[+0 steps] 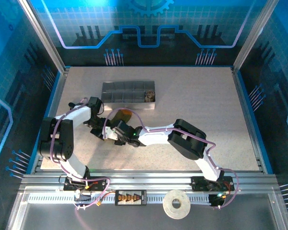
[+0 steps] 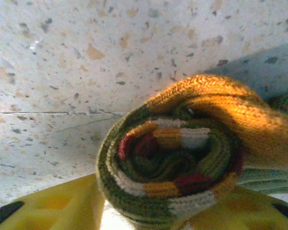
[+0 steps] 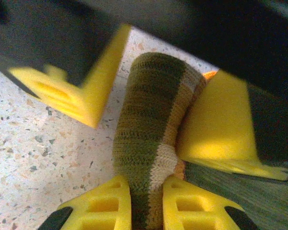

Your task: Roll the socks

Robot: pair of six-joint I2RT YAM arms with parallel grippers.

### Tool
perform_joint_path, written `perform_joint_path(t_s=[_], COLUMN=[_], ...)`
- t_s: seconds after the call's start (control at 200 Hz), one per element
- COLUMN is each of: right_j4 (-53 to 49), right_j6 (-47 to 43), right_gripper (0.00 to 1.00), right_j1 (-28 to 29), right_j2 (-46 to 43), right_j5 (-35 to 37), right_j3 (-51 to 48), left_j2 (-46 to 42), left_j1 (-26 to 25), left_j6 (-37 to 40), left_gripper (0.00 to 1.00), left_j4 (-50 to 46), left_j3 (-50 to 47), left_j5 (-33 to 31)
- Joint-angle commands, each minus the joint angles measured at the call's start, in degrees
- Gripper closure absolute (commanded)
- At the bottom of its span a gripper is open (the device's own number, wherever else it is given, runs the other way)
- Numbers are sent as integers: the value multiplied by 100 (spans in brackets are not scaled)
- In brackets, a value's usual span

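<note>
The olive green sock (image 2: 168, 158) with orange toe and thin stripes is wound into a tight roll on the speckled table, seen end-on in the left wrist view. My left gripper (image 2: 151, 216) is open around the roll, no longer holding it. My right gripper (image 3: 146, 207) is shut on the same sock (image 3: 144, 115) from the other side, pinching its near end. In the top view both grippers, left (image 1: 100, 128) and right (image 1: 116, 133), meet at the sock (image 1: 121, 115) left of centre. The beige-brown sock (image 1: 150, 96) lies in a right-hand compartment of the grey tray.
The grey divided tray (image 1: 120, 91) stands just behind the grippers. A white ring of tape (image 1: 176, 205) rests on the front rail. Open tabletop (image 1: 201, 100) stretches to the right.
</note>
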Motion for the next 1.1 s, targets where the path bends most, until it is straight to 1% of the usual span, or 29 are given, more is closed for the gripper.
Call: perform_joint_path(t_s=[0.0, 0.08, 0.165, 0.255, 0.34, 0.45, 0.6, 0.725, 0.891, 0.986, 1.016, 1.096], right_j4=[-901, -1000, -978, -989, -1023, -1157, -1356, -1473, -1707, -1795, -1792, -1806], right_j6=[444, 611, 767, 902, 1053, 1323, 1716, 2164, 2757, 3113, 3212, 3510], right_gripper=[99, 100, 100, 100, 100, 100, 100, 100, 100, 100, 100, 100], right_j1=[-200, -235, -262, -293, -340, -461, -678, -905, -1172, -1332, -1377, -1500], right_j2=[488, 470, 444, 443, 452, 511, 598, 684, 925, 1020, 1187, 1301], right_j5=[-142, -354, -423, -574, -776, -1155, -1812, -2540, -3244, -3623, -3730, -3991], right_j3=[-52, -142, -289, -386, -400, -313, -177, -73, 171, 283, 307, 364], left_j2=[-280, -481, -649, -891, -1091, -1295, -1557, -1840, -2045, -1989, -1929, -1727], left_j1=[90, 195, 319, 465, 560, 594, 597, 598, 577, 571, 574, 571], left_j6=[-39, -88, -162, -289, -411, -426, -380, -308, -322, -265, -245, -163], left_gripper=[42, 36, 32, 28, 26, 25, 25, 27, 33, 35, 35, 37], left_j4=[-555, -615, -610, -359, -86, 24, -30, 76, 893, 1207, 1320, 1552], left_j3=[63, 142, 137, 9, -123, -181, -282, -552, -1122, -1231, -1256, -1278], left_j5=[58, 77, 103, 145, 199, 171, 142, 232, 681, 730, 743, 777])
